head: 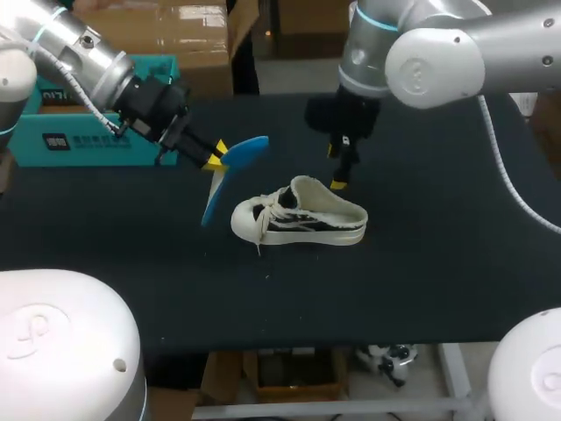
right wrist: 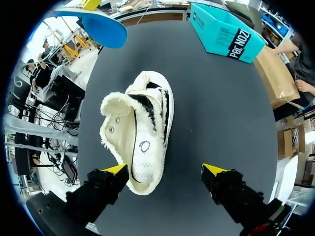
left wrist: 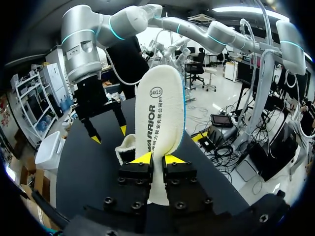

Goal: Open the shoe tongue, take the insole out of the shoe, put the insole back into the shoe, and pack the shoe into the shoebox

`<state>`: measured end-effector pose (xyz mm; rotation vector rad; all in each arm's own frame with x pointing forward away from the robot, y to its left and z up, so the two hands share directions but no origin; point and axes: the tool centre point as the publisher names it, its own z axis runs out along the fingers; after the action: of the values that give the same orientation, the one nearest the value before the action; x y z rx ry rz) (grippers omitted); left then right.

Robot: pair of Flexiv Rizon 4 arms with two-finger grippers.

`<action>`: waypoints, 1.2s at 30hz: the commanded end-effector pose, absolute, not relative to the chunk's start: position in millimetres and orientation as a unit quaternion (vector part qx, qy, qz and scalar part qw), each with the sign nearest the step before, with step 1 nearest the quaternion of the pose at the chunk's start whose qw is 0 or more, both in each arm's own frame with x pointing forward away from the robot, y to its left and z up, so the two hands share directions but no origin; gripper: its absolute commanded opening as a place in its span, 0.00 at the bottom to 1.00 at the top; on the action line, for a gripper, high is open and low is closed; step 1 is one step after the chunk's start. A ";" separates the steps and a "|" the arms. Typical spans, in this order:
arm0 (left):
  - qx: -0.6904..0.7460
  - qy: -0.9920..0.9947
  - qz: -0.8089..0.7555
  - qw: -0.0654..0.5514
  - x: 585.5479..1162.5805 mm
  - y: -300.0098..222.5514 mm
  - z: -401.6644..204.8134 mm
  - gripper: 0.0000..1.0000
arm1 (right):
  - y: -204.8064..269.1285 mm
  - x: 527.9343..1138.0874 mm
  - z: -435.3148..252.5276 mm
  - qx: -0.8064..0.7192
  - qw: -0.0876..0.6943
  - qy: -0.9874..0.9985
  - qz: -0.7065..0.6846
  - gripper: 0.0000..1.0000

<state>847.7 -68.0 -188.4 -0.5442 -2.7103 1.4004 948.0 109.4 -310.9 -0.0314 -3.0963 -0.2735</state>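
Observation:
A cream high-top shoe (head: 298,219) with black side stripes stands on the black table, toe toward my left; in the right wrist view the shoe (right wrist: 140,142) shows its open fleecy mouth. My left gripper (head: 214,159) is shut on the insole (head: 232,174), blue underneath, held in the air left of the shoe. In the left wrist view the insole (left wrist: 160,123) shows its white printed face, clamped between the yellow tips of that gripper (left wrist: 157,158). My right gripper (head: 340,168) hangs open just above the shoe's heel; its gripper (right wrist: 165,169) reaches past the far side of the heel end. The teal shoebox (head: 88,127) sits at the back left.
Cardboard boxes stand behind the table's far edge. The teal shoebox (right wrist: 224,32) lies beyond the shoe's toe in the right wrist view. Black table surface (head: 438,263) stretches to the right and in front of the shoe.

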 end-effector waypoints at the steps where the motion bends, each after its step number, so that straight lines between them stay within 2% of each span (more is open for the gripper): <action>1: -0.162 -0.872 0.461 0.003 844.8 -57.3 -196.0 0.00 | 122.3 950.0 -318.8 -0.008 0.020 -0.999 -0.049 1.00; 14: -0.149 -0.877 0.458 0.012 851.1 -46.9 -212.1 0.00 | 145.6 947.2 -337.3 -0.028 0.036 -0.999 -0.004 1.00; 15: -0.148 -0.877 0.458 0.012 851.7 -46.1 -212.8 0.00 | 148.0 946.5 -338.3 -0.028 0.037 -0.999 -0.002 0.98; 16: -0.148 -0.877 0.457 0.013 852.1 -45.6 -213.3 0.00 | 148.7 946.3 -338.7 -0.031 0.037 -0.999 0.002 0.89; 17: -0.148 -0.877 0.457 0.013 852.4 -45.1 -213.6 0.00 | 149.7 946.0 -339.6 -0.032 0.038 -0.999 0.006 0.67; 18: -0.148 -0.877 0.457 0.014 852.6 -44.7 -214.0 0.00 | 150.7 945.7 -340.6 -0.033 0.038 -0.999 0.007 0.49; 19: -0.148 -0.877 0.457 0.015 853.1 -43.7 -215.0 0.00 | 152.4 944.8 -342.5 -0.038 0.037 -0.999 0.010 0.38; 20: -0.148 -0.877 0.457 0.015 853.2 -43.6 -215.2 0.00 | 152.7 944.6 -343.1 -0.040 0.037 -0.998 0.011 0.35; 21: -0.149 -0.878 0.455 0.017 853.5 -43.4 -216.3 0.00 | 153.3 943.6 -345.3 -0.043 0.036 -0.998 0.010 0.00; 36: -0.164 -0.877 0.450 0.027 857.0 -45.4 -219.8 0.00 | 149.9 935.9 -352.7 -0.100 0.018 -0.995 0.017 0.00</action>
<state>852.8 -45.1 -219.0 -0.5014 -2.7213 1.3905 939.8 151.7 -353.0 -0.3041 -3.0804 0.0605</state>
